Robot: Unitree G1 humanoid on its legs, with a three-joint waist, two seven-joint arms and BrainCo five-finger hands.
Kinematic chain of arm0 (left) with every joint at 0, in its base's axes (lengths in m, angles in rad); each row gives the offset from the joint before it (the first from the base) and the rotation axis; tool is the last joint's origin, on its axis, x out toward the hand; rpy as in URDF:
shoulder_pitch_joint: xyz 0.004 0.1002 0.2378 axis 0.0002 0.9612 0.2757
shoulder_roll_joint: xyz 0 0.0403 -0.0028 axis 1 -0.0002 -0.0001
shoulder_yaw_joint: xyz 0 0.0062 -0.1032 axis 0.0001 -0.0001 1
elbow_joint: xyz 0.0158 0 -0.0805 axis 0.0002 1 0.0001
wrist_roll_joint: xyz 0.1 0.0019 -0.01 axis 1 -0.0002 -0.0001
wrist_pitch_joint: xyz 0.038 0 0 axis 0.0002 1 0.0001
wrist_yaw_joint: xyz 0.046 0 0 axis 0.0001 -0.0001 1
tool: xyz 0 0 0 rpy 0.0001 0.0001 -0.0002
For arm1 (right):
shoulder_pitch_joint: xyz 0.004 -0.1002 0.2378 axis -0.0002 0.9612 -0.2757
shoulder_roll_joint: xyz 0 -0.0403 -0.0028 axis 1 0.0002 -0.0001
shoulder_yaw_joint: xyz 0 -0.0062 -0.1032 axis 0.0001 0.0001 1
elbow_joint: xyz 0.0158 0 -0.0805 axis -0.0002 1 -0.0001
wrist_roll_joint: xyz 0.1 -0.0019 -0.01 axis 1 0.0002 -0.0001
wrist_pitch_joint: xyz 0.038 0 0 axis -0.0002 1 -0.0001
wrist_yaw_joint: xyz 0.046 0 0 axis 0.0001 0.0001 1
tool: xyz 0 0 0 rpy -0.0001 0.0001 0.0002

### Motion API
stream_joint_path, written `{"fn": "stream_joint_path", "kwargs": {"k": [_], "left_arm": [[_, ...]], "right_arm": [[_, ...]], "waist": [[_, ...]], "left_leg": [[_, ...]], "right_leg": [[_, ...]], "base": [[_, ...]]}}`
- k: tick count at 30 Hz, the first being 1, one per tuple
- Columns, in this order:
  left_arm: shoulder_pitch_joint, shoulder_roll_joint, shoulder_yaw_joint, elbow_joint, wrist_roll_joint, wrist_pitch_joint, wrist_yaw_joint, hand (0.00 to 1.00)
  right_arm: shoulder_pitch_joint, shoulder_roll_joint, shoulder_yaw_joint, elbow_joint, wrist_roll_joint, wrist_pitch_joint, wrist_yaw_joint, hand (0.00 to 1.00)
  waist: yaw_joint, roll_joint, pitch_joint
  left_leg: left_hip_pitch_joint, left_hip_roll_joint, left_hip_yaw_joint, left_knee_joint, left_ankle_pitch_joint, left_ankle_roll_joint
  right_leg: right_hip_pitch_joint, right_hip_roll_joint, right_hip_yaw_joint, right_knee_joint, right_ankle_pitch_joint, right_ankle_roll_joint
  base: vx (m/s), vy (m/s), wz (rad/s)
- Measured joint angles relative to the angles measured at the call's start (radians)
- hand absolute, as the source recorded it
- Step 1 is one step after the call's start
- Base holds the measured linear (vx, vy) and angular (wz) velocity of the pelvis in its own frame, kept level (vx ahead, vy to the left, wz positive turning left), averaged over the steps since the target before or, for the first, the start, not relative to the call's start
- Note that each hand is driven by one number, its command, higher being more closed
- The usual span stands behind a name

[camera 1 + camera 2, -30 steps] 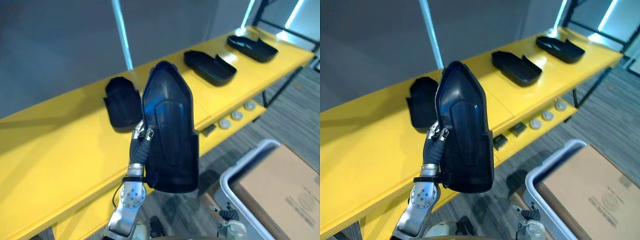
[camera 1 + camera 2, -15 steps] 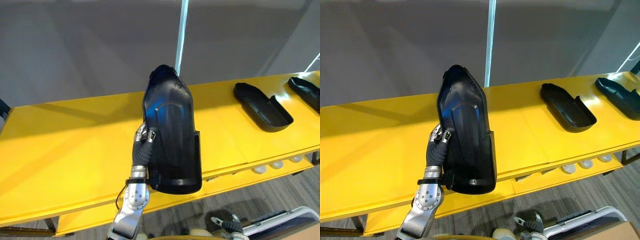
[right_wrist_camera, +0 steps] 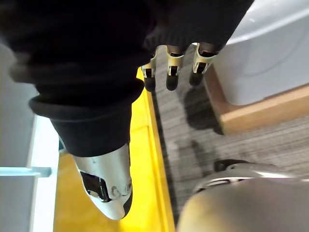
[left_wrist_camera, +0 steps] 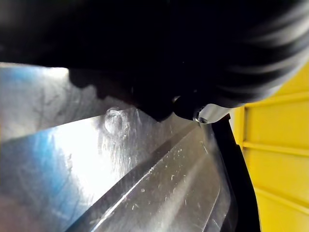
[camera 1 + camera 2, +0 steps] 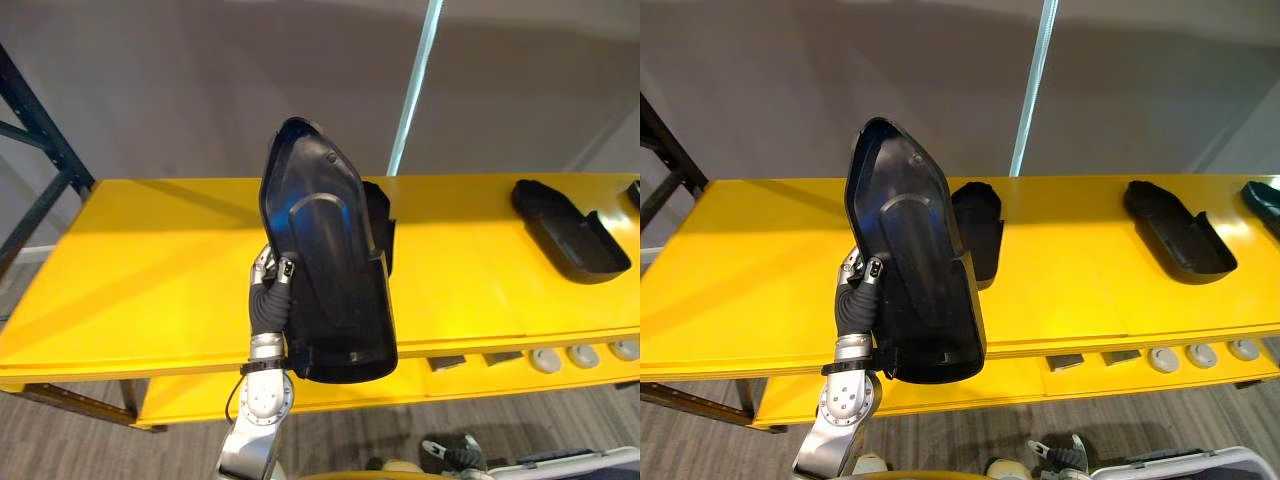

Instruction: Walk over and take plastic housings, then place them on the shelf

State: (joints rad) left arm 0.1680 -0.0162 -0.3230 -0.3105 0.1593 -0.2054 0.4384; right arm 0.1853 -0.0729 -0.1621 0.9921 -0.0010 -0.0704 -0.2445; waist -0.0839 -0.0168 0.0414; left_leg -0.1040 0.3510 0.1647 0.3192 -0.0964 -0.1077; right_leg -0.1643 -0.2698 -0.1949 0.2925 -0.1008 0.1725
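Plastic housing (image 5: 325, 270), edge pinched by fingers of the left hand (image 5: 270, 290), should settle flat on the bare shelf (image 5: 150, 260).

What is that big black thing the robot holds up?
It is a glossy black plastic housing, long, with a tapered rounded top, a raised ridge down its middle and a squarer bottom end. It stands nearly upright in the air before the yellow shelf, gripped at its lower left edge by the left hand.

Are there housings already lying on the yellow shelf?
Yes, one black housing lies on the yellow shelf behind the held housing, a second housing farther right.
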Motion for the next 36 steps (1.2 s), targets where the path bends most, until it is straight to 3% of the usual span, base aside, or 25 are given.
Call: {"fn": "stream_joint_path", "kwargs": {"k": [1, 2, 3, 5, 6, 7, 8, 9, 10, 11, 12, 13, 14, 16, 20, 27, 33, 36], "left_arm": [[-0.011, -0.006, -0.001, 0.008, -0.002, -0.002, 0.006, 1.0], [-0.039, 0.03, -0.004, 0.03, -0.002, -0.003, 0.01, 1.0], [-0.05, 0.066, -0.005, 0.049, -0.013, -0.003, 0.02, 1.0], [-0.051, 0.089, 0.0, 0.05, -0.022, -0.003, 0.024, 1.0], [-0.05, 0.102, 0.008, 0.051, -0.022, -0.004, 0.024, 1.0], [-0.046, 0.105, 0.018, 0.05, -0.022, -0.005, 0.024, 1.0], [-0.043, 0.105, 0.029, 0.056, -0.022, -0.01, 0.025, 1.0], [-0.042, 0.105, 0.029, 0.082, -0.021, -0.012, 0.02, 1.0], [-0.037, 0.101, 0.02, 0.089, -0.021, -0.012, 0.018, 1.0], [-0.033, 0.093, 0.005, 0.089, -0.021, -0.013, 0.016, 1.0], [-0.034, 0.089, -0.001, 0.089, -0.02, -0.013, 0.011, 1.0], [-0.035, 0.073, -0.013, 0.089, -0.019, -0.013, -0.003, 1.0], [-0.035, 0.057, -0.032, 0.089, -0.016, -0.011, -0.009, 1.0], [-0.034, 0.035, -0.051, 0.088, 0.008, -0.004, -0.03, 1.0], [-0.034, 0.035, -0.054, 0.065, 0.015, 0.001, -0.045, 1.0], [-0.036, 0.027, 0.014, 0.047, 0.048, 0.017, -0.07, 1.0], [-0.16, 0.036, 0.157, 0.157, 0.051, 0.074, -0.064, 1.0], [-0.248, 0.081, 0.227, 0.275, 0.055, 0.103, -0.054, 1.0]], "right_arm": [[-0.002, -0.014, -0.012, 0.009, -0.001, 0.003, 0.0, 0.0], [-0.006, 0.017, -0.029, 0.025, 0.0, 0.005, -0.001, 0.0], [-0.001, 0.044, -0.038, 0.028, 0.0, 0.002, -0.015, 0.0], [-0.008, 0.047, -0.03, 0.038, -0.005, 0.002, -0.014, 0.0], [-0.023, 0.044, -0.02, 0.045, -0.01, 0.003, -0.013, 0.0], [-0.049, 0.025, -0.003, 0.046, -0.011, 0.004, -0.011, 0.0], [-0.063, 0.018, 0.01, 0.044, -0.011, 0.005, -0.01, 0.0], [-0.072, 0.017, 0.017, 0.043, -0.011, 0.002, -0.001, 0.0], [-0.067, 0.018, 0.016, 0.043, -0.011, 0.002, 0.007, 0.0], [-0.06, 0.017, 0.016, 0.041, -0.011, 0.002, 0.011, 0.0], [-0.058, 0.018, 0.016, 0.039, -0.01, 0.002, 0.013, 0.0], [-0.048, 0.022, 0.015, 0.033, -0.009, 0.002, 0.015, 0.0], [-0.033, 0.023, 0.014, 0.02, -0.009, 0.002, 0.016, 0.0], [-0.021, 0.019, 0.005, 0.0, -0.004, 0.001, 0.026, 0.0], [0.004, 0.029, 0.005, -0.043, -0.009, 0.002, 0.03, 0.0], [0.007, 0.056, 0.003, -0.087, -0.01, -0.001, 0.03, 0.0], [0.021, 0.062, 0.003, -0.093, -0.021, 0.002, 0.036, 0.0], [0.02, 0.062, 0.003, -0.091, -0.039, 0.003, 0.053, 0.0]], "waist": [[-0.013, 0.021, -0.011], [-0.017, -0.029, -0.004], [-0.013, -0.046, -0.006], [-0.008, -0.063, -0.013], [0.003, -0.063, -0.014], [0.023, -0.052, -0.014], [0.018, -0.047, -0.009], [-0.001, -0.041, -0.004], [-0.005, -0.039, -0.002], [-0.004, -0.031, 0.001], [-0.004, -0.03, 0.002], [-0.013, -0.03, 0.006], [-0.012, -0.034, 0.012], [-0.013, -0.012, 0.034], [0.01, -0.023, 0.028], [0.019, -0.04, 0.013], [0.016, -0.041, -0.014], [0.004, -0.04, -0.019]], "left_leg": [[0.003, -0.016, -0.021, -0.021, -0.06, -0.105], [-0.007, -0.067, -0.027, 0.001, -0.098, -0.111], [-0.048, -0.102, -0.028, 0.062, -0.119, -0.085], [-0.091, -0.108, -0.019, 0.141, -0.164, -0.056], [-0.102, -0.107, 0.017, 0.169, -0.186, -0.028], [-0.086, -0.106, 0.095, 0.133, -0.193, 0.0], [-0.076, -0.111, 0.121, 0.123, -0.187, 0.015], [-0.044, -0.133, 0.138, 0.088, -0.174, 0.04], [-0.013, -0.152, 0.15, 0.065, -0.167, 0.052], [-0.001, -0.168, 0.166, 0.051, -0.163, 0.062], [0.0, -0.178, 0.166, 0.046, -0.159, 0.068], [-0.002, -0.198, 0.164, 0.035, -0.152, 0.078], [-0.002, -0.217, 0.157, 0.032, -0.15, 0.081], [0.015, -0.227, 0.134, 0.012, -0.138, 0.084], [0.048, -0.229, 0.138, -0.06, -0.092, 0.074], [0.11, -0.226, 0.188, -0.175, -0.037, 0.063], [0.138, -0.232, 0.247, -0.213, -0.03, 0.068], [0.172, -0.249, 0.257, -0.288, 0.018, 0.069]], "right_leg": [[0.006, -0.015, -0.011, -0.024, 0.027, 0.033], [0.04, -0.07, -0.021, -0.084, 0.083, 0.053], [0.059, -0.089, -0.027, -0.151, 0.164, 0.019], [0.049, -0.094, -0.017, -0.185, 0.269, -0.004], [0.018, -0.091, -0.018, -0.198, 0.356, -0.109], [-0.029, -0.081, -0.039, -0.205, 0.433, -0.238], [-0.058, -0.078, -0.037, -0.122, 0.38, -0.218], [-0.075, -0.043, -0.016, 0.068, 0.191, -0.121], [-0.066, 0.01, 0.008, 0.145, 0.07, -0.108], [-0.057, 0.093, 0.06, 0.184, -0.037, -0.092], [-0.046, 0.133, 0.085, 0.189, -0.077, -0.079], [-0.023, 0.192, 0.128, 0.17, -0.14, -0.097], [0.01, 0.229, 0.158, 0.113, -0.165, -0.156], [0.053, 0.231, 0.14, 0.072, -0.139, -0.164], [0.084, 0.229, 0.12, 0.02, -0.112, -0.169], [0.152, 0.256, 0.147, -0.134, -0.024, -0.168], [0.163, 0.259, 0.204, -0.2, 0.031, -0.153], [0.176, 0.258, 0.21, -0.239, 0.06, -0.154]], "base": [[-0.01, 0.737, 0.38], [-0.02, 0.719, 0.4], [-0.02, 0.566, 0.28], [-0.09, 0.507, -0.17], [-0.17, 0.591, -0.99], [-0.18, 0.455, -1.12], [-0.2, 0.411, -0.94], [-0.12, 0.306, -0.43], [-0.12, 0.316, -0.43], [-0.06, 0.205, -0.35], [-0.11, 0.156, -0.14], [-0.1, 0.101, 0.11], [-0.09, 0.075, 0.23], [-0.06, 0.051, 0.31], [0.0, -0.018, 0.13], [0.04, -0.004, -0.15], [-0.01, 0.054, -0.3], [-0.07, 0.011, -0.14]]}}
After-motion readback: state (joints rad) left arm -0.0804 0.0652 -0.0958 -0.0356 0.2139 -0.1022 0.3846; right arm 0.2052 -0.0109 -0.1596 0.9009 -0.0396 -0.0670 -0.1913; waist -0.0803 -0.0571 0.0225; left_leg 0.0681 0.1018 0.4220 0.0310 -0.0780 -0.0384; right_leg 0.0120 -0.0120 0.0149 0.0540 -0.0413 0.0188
